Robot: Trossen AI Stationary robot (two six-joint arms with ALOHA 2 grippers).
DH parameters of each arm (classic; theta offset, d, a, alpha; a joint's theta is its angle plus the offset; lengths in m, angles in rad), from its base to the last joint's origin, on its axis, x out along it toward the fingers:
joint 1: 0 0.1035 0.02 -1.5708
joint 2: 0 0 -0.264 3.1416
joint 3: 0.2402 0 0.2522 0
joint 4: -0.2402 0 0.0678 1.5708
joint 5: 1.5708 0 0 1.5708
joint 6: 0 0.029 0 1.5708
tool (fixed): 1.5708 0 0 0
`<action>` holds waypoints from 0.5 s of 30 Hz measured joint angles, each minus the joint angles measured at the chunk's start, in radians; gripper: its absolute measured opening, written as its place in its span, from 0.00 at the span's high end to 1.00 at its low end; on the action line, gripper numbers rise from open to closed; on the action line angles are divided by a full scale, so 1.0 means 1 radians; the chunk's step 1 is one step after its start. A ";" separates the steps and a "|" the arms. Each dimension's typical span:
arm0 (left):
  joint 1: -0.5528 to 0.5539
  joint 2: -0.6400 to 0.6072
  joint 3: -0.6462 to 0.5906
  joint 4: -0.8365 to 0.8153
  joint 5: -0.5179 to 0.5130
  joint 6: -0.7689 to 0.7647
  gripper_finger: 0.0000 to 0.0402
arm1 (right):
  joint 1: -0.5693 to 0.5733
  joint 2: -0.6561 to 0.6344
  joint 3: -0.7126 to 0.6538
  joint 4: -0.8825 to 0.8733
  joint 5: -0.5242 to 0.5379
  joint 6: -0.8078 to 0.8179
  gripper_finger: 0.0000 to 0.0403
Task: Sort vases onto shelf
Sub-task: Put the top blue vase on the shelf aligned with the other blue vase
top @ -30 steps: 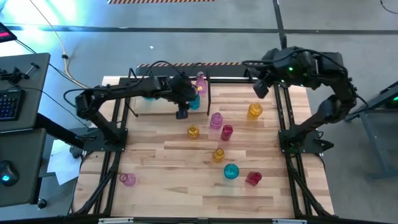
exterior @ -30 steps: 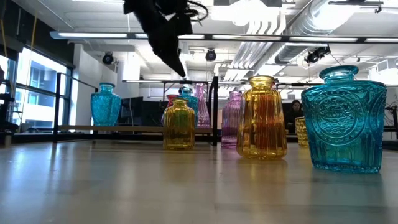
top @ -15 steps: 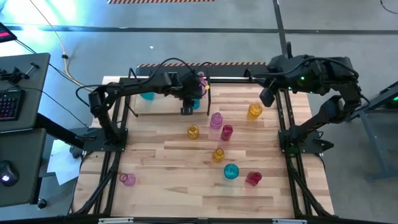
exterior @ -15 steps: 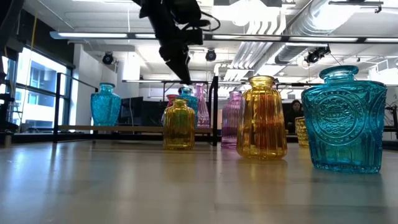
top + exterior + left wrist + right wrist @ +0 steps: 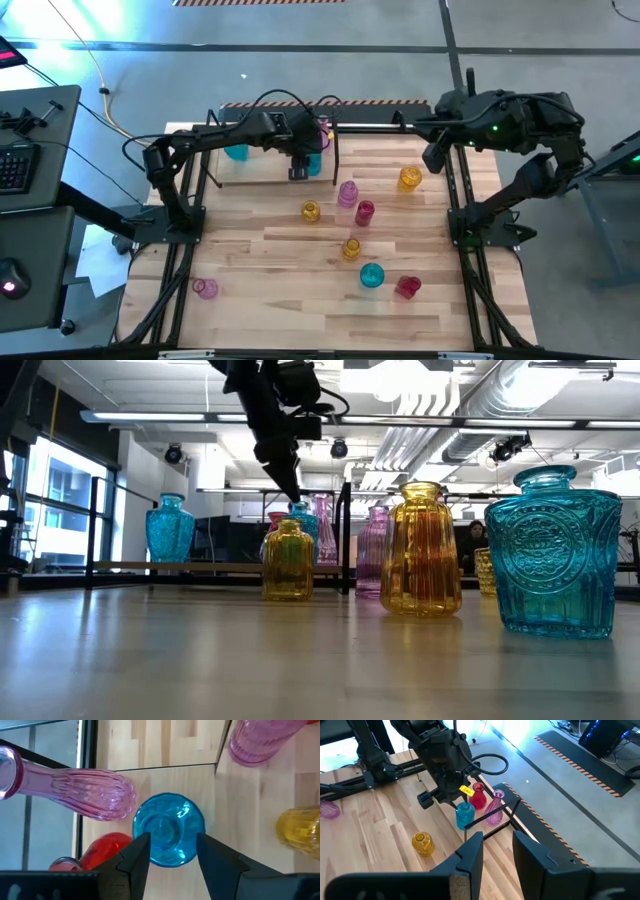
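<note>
My left gripper (image 5: pixel 170 857) is open and points down over a cyan vase (image 5: pixel 169 829) standing on the shelf (image 5: pixel 262 172), at the shelf's right end. One finger stands on each side of the vase's mouth. In the low view its tips (image 5: pixel 291 492) end just above the vase top, and no touch shows. On the plank beside this vase stand a tall pink vase (image 5: pixel 95 795) and a red vase (image 5: pixel 102 849). Another cyan vase (image 5: pixel 236 152) stands at the shelf's left end. My right gripper (image 5: pixel 497 850) is open and hovers near the table's far right edge (image 5: pixel 432 156).
Loose vases stand on the tabletop: yellow (image 5: pixel 410 178), pink (image 5: pixel 347 193), red (image 5: pixel 364 212), yellow (image 5: pixel 310 211), yellow (image 5: pixel 351 248), cyan (image 5: pixel 371 276), red (image 5: pixel 406 287) and pink (image 5: pixel 205 289) near the near left corner. The shelf's black rods (image 5: pixel 336 150) rise beside my left gripper.
My left gripper has moved toward the far edge and a little right, from in front of the shelf to over the cyan vase, and has come down to just above its top. My right gripper has drifted slightly toward the right and near edges.
</note>
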 joint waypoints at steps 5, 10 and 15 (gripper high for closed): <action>0.000 0.000 0.000 0.000 0.033 -0.020 0.62 | 0.000 0.000 0.000 0.000 0.000 -0.002 0.78; 0.000 0.000 0.000 0.000 0.038 -0.023 0.62 | 0.000 0.000 0.000 0.000 0.000 -0.001 0.78; 0.005 0.000 0.000 -0.001 0.064 -0.024 0.63 | 0.000 0.000 0.000 0.000 -0.001 0.000 0.78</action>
